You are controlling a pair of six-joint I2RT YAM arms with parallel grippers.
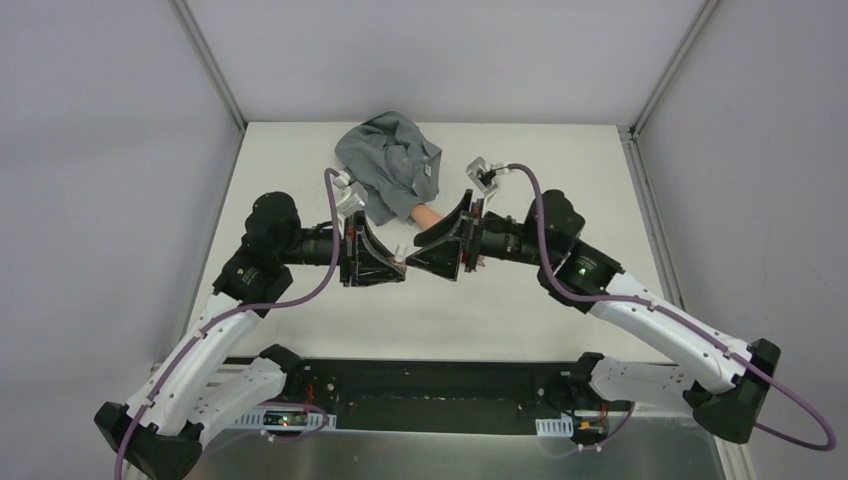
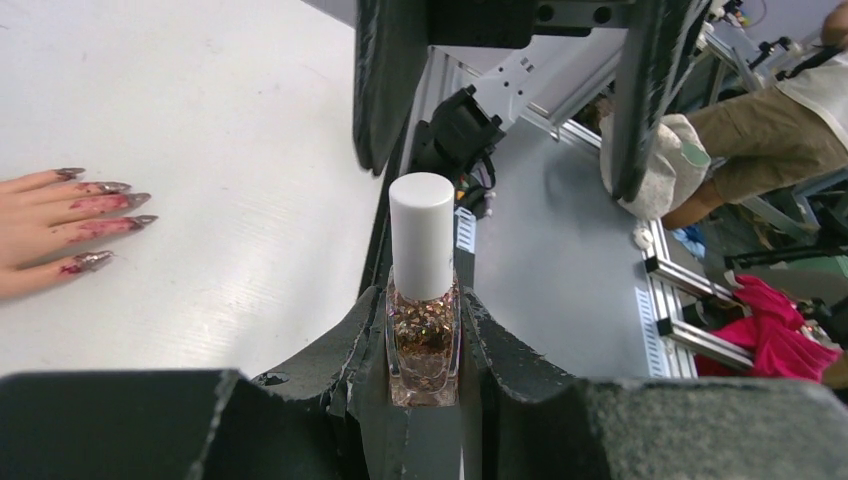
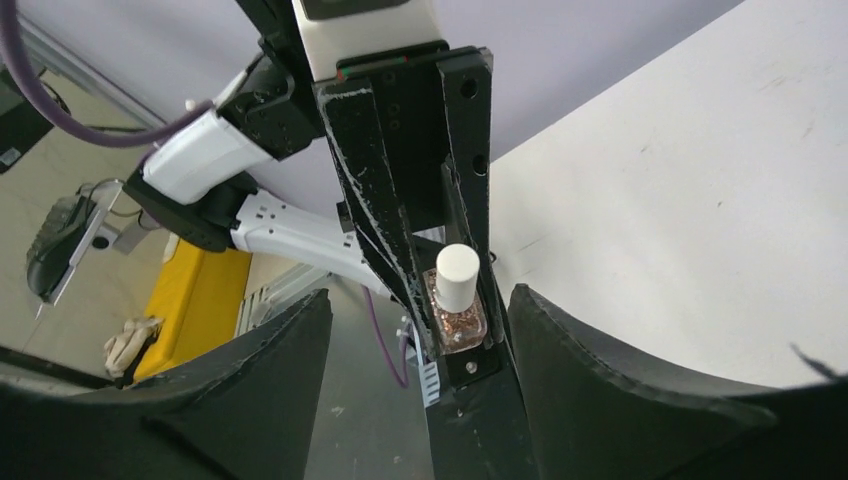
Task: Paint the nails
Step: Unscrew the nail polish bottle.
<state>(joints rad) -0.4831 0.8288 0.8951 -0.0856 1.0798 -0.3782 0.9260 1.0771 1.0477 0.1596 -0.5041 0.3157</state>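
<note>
Now, left gripper (image 2: 424, 320): we see it clenched on the polish bottle (image 3: 458, 322).
Nails (image 2: 112, 206): on the fake hand (image 2: 28, 232), flat on the table (image 2: 200, 100), beside the bottle.
Right gripper (image 3: 420, 300): released, fingers wide, facing the bottle.

bottle (image 2: 423, 335) in left gripper (image 1: 398, 267) | right gripper (image 3: 418, 300) at its 3 o'clock | sleeve (image 1: 385, 160) on surface (image 1: 520, 300), 12 o'clock | left wrist view: nails (image 2: 110, 205) at bottle's 9 o'clock
</note>
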